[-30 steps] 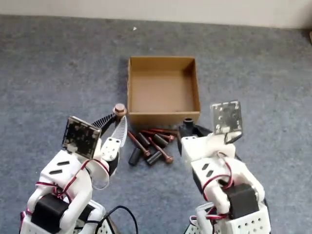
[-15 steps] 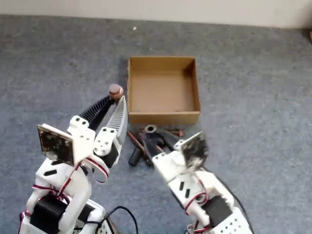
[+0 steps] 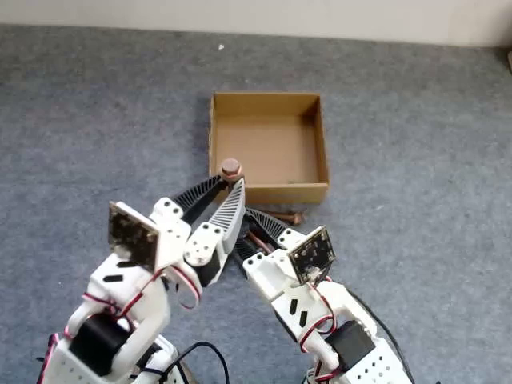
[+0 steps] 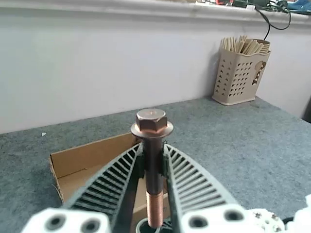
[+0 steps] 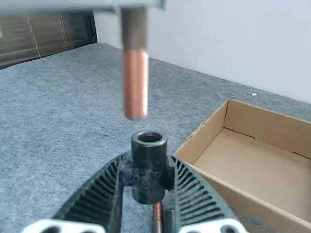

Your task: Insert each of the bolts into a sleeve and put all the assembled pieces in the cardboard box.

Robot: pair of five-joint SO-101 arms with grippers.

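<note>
Worktop: grey, carpet-like surface with a pale wall at its far edge.

Cardboard box: one, open-topped, at centre and just beyond the pincers. Nothing lies in it. There is small blue print on its near outer wall in the right wrist view, too small to read.

Left pincer: pinching one copper bolt by the shank. The bolt is upright, hex head on top, just near of the box's front wall.

Right pincer: pinching one black sleeve, upright with its bore open upward. The bolt's threaded tip hangs just above the bore and does not touch it.

Loose parts: one bolt on the worktop lies along the box's front wall, right of the pincers. The two arms cover the rest of the pile, so no count of it is possible.

Surroundings: a beige perforated holder full of wooden sticks stands far right against the wall.
</note>
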